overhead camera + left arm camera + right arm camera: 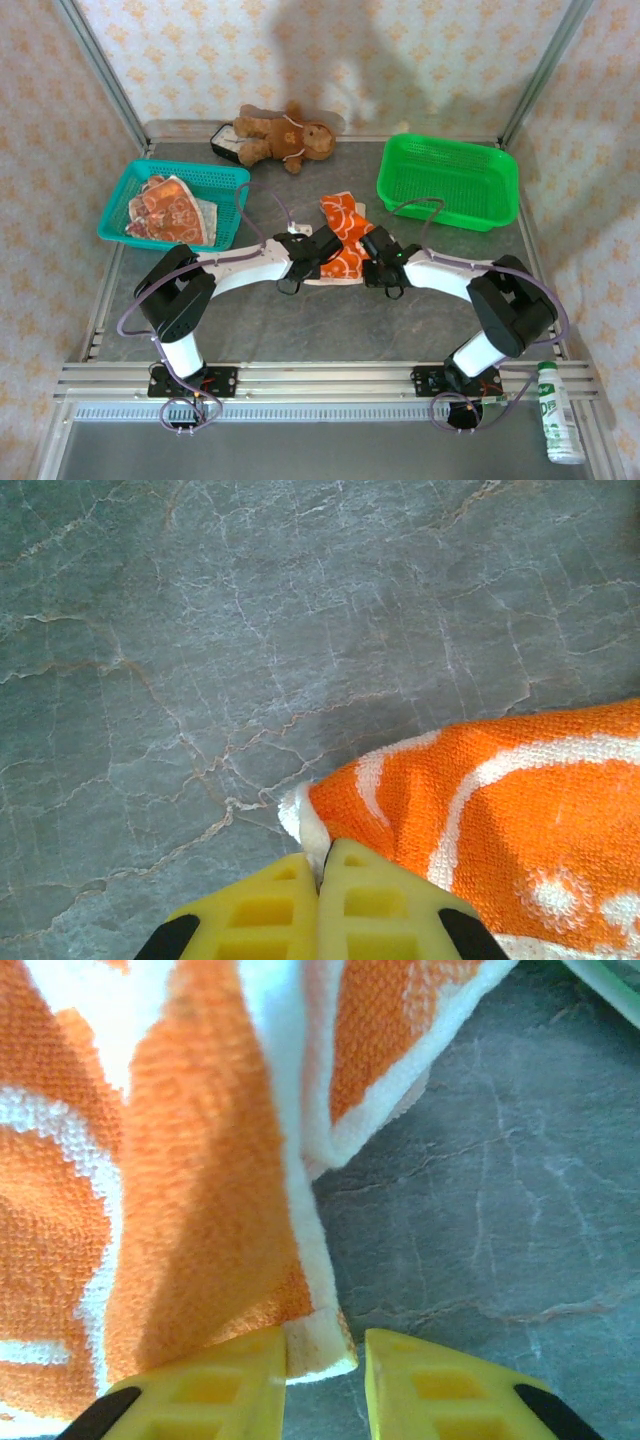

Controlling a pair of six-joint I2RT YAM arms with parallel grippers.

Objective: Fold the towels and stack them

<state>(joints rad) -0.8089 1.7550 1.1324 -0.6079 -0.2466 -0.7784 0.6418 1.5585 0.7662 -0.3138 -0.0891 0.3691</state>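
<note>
In the middle of the table [330, 320] I have the orange flowered towel [340, 218] bunched between both arms, my left gripper [322, 860] clamped on its white-edged corner, my right gripper [325, 1345] slightly parted about the hem.

Cannot see the near part of the orange towel [340, 215] from above: buried under the left arm [300, 258] and right arm [385, 262] at the middle of the surface [330, 320]. Beside the left pincer [321, 865], runs off the picture's right and bottom edges; cannot tell how much of its white corner sits inside the closed seam. Beside the right pincer [326, 1348], cut off at top and left. Cannot make out the patterns on the towels [170, 210] heaped in the blue basket [200, 172], nor the dark thing [225, 145] half under the teddy bear [285, 135].
</note>
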